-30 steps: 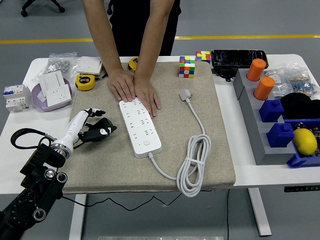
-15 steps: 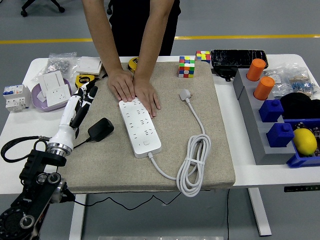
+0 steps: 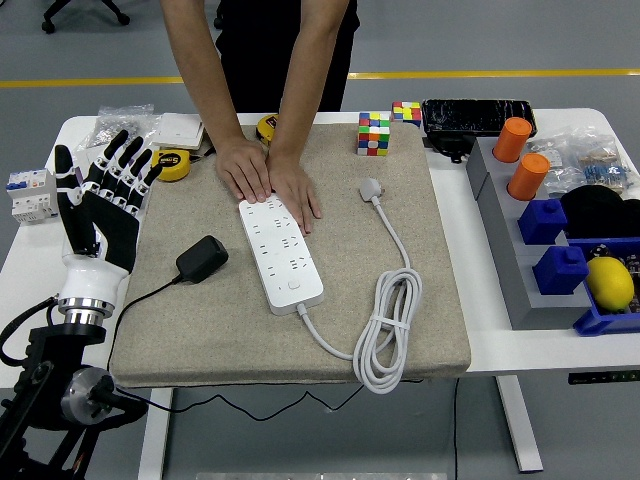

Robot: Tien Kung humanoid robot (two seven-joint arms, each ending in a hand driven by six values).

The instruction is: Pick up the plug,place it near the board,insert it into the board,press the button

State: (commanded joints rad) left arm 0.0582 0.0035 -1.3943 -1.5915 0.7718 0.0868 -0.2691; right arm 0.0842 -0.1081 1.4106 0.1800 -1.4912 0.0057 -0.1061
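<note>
Plug point(image 3: 202, 258): black, blocky adapter with rounded corners, lying flat on the beige mat point(image 3: 200, 330) left of the board, near it but not touching, thin black cord point(image 3: 140, 298) trailing off toward the mat's lower left edge. Board point(image 3: 280, 254): long white power strip set at a slant across the mat, rows of sockets along its top, square button point(image 3: 293, 285) near its lower end, far end pinned flat under a person's two hands point(image 3: 268, 182), palms down, side by side. White cable point(image 3: 385, 330) running from the strip's near end into a loose coil at the mat's front right, then up to a white plug head point(image 3: 371, 188) lying right of the hands. Left hand point(image 3: 100, 205): raised upright over the mat's left edge, palm facing the camera, fingers spread wide, holding nothing, well clear of the black plug. Right hand out of sight. White table point(image 3: 40, 255) under the mat, crowded round the edges: yellow tape measure point(image 3: 172, 164), white sockets on a purple plate point(image 3: 78, 200), two colour cubes point(image 3: 375, 132), black case point(image 3: 478, 115), grey rack with orange cylinders point(image 3: 520, 155) and blue blocks point(image 3: 548, 240), yellow lemon-like thing point(image 3: 610, 282) in a blue bin. Grey floor beyond, crossed by a yellow line point(image 3: 480, 74).
</note>
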